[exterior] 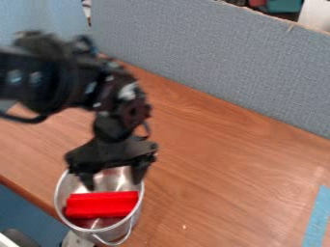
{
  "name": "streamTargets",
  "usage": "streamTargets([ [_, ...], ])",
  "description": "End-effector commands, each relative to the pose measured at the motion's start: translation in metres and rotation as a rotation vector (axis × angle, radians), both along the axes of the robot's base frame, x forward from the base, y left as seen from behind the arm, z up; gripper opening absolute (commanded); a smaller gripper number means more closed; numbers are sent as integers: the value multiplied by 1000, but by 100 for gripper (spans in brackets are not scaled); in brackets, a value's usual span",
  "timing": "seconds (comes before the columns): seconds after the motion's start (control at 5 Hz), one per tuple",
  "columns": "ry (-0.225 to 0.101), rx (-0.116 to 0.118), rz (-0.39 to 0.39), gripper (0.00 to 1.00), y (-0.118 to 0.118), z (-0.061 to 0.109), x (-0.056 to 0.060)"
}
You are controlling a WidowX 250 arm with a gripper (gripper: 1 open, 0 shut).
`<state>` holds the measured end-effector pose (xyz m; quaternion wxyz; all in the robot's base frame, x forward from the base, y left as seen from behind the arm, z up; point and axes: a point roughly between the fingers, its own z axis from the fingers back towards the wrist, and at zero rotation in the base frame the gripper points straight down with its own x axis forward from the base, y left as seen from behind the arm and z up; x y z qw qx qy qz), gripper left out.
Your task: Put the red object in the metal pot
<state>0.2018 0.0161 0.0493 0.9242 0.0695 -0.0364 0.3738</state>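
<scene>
The task looks all but finished. The red block point(102, 205) lies inside the metal pot point(64, 191), below the claw point(114, 181) as the camera sees it. It sits crosswise in the bottom of the pot, apparently at rest, with the pot's rolled rim around it.

The claw's two fingers are spread wide, and nothing is gripped between them. They reach down over the far part of the pot's mouth, just beyond the block. Whether either finger touches the rim or dips inside the pot is too blurred to tell, and no contact with the block can be made out.

The pot stands upright on the wooden tabletop point(226, 178), under the claw and a little toward the camera from it. The placing itself seems done, as does the letting go. What is left, by my reading, is only for the arm point(58, 82) to lift the claw straight up and away from the pot. The one care there is that a finger might catch the rim and tip or drag the pot.
</scene>
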Motion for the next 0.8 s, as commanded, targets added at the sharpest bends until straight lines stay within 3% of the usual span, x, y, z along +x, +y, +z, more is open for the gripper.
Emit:
streamTargets([
  [0.0, 8, -7, 105, 100, -17, 5, 26],
  [0.2, 32, -17, 240, 100, -32, 1, 42],
  [0.4, 49, -45, 380, 100, -46, 0, 57],
  [0.6, 67, -72, 525, 100, -54, 2, 58],
])
